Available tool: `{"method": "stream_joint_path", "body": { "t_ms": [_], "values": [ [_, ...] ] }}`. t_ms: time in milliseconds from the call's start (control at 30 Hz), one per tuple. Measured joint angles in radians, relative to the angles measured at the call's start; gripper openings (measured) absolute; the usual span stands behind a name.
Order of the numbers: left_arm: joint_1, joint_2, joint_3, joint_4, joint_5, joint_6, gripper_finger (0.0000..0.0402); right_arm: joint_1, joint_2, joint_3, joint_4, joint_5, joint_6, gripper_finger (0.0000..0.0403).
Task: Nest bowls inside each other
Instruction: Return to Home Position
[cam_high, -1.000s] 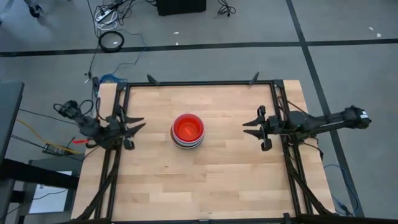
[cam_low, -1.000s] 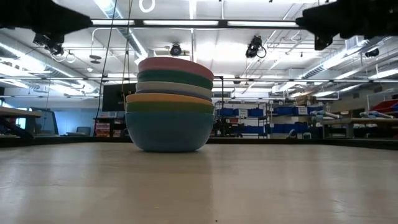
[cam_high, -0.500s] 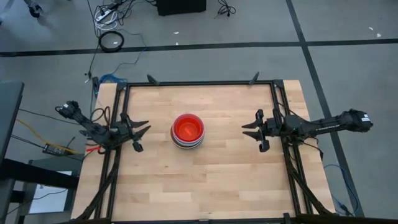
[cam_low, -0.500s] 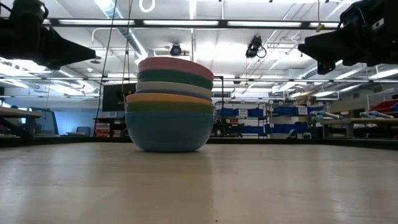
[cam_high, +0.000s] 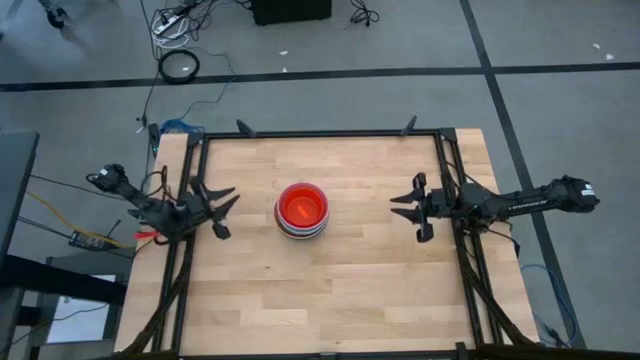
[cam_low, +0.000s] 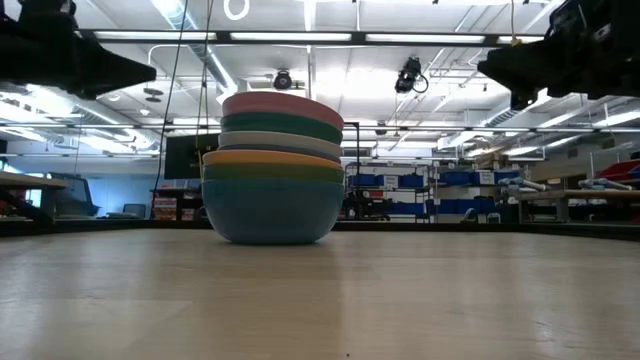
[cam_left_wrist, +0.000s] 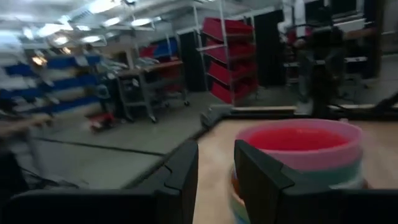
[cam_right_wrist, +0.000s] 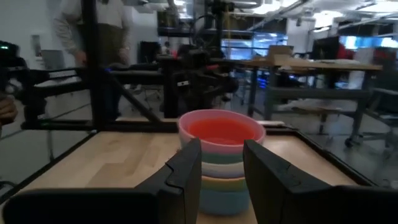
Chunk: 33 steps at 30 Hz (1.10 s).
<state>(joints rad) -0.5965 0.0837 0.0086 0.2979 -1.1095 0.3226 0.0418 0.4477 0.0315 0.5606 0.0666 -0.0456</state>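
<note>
My left claw (cam_high: 225, 211) hangs at the left edge of the surface (cam_high: 350, 290) and my right claw (cam_high: 396, 206) at the right edge. Each has its fingers apart and holds nothing. The bowls (cam_high: 302, 210) sit nested in one stack at the middle, well apart from both claws. The upper bowls ride high instead of sinking deep, so I judge that a careless inward swing of either arm, or a jolt to the surface, could shift or topple the stack.
</note>
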Motion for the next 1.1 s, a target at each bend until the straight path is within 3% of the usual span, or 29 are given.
{"method": "stream_joint_path", "body": {
  "t_ms": [167, 400, 1100],
  "values": [
    [0.077, 0.0, 0.0, 0.11, 0.004, 0.123, 0.0113, -0.033, -0.008, 0.0, -0.021, 0.054, 0.042, 0.0106],
    [0.209, 0.0, 0.0, 0.013, 0.153, 0.03, 0.0113, -0.12, -0.002, 0.0, -0.027, -0.192, 0.054, 0.0106],
    [0.56, 0.0, -0.001, -0.17, 0.697, -0.238, 0.0113, -0.359, 0.011, 0.001, -0.035, -0.41, 0.052, 0.0106]
  ]
}}
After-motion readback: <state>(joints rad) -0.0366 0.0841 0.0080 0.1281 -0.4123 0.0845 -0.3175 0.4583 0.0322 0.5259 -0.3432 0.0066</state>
